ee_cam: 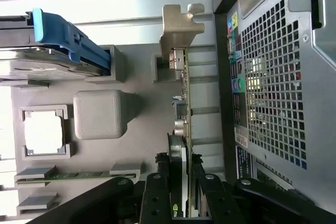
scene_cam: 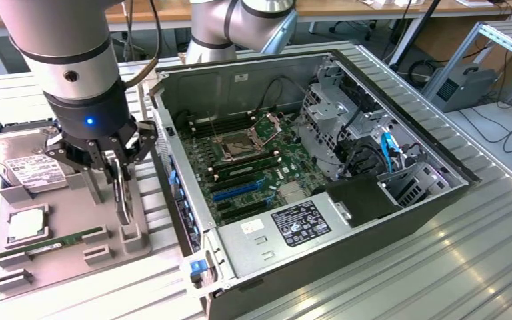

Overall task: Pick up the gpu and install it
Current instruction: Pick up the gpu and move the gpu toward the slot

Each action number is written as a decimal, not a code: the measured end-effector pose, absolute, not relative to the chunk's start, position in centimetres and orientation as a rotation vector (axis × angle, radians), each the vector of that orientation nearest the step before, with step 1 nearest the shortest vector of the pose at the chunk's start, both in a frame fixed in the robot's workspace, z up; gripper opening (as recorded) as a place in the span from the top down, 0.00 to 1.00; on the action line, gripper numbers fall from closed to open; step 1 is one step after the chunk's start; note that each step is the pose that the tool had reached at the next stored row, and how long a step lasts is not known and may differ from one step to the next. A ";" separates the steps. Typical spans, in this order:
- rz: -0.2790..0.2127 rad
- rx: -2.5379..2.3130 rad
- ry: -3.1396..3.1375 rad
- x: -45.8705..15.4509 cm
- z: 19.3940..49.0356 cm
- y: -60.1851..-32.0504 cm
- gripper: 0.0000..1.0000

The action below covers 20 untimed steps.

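The gpu hangs on edge from my gripper above the grey holder tray, beside the open computer case. In the wrist view the gpu shows edge-on, its metal end bracket at the far end. My gripper reaches down over the card from above. Its black fingers press against both faces of the card near the cooler, so the gripper is shut on the gpu. The card has been lifted out of the holder. The blue expansion slots lie on the motherboard inside the case.
On the tray are a silver hard drive, a CPU and a thin RAM stick. The case's perforated rear panel stands close beside the card. A second robot arm rises behind the case.
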<state>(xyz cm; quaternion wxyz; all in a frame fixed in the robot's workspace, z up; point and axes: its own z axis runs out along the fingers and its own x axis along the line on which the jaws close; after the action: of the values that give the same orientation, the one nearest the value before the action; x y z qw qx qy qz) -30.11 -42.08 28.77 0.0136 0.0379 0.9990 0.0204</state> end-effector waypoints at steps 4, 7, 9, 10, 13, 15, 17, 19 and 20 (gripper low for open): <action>0.063 0.118 3.112 -30.1 29.1 -42.1 0.73; 0.064 0.118 3.112 -30.1 29.3 -42.1 0.73; 0.063 0.118 3.112 -30.1 29.4 -42.1 0.73; 0.063 0.118 3.112 -30.1 29.5 -42.1 0.73; 0.064 0.118 3.112 -30.1 29.6 -42.1 0.73; 0.063 0.118 3.112 -30.1 29.7 -42.1 0.73; 0.063 0.118 3.112 -30.1 29.8 -42.1 0.73; 0.063 0.118 3.112 -30.1 29.9 -42.1 0.73; 0.064 0.118 3.112 -30.1 30.0 -42.1 0.73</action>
<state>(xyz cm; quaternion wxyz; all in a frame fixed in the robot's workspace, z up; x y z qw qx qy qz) -30.11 -42.08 29.98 0.0136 0.0378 0.9990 0.0204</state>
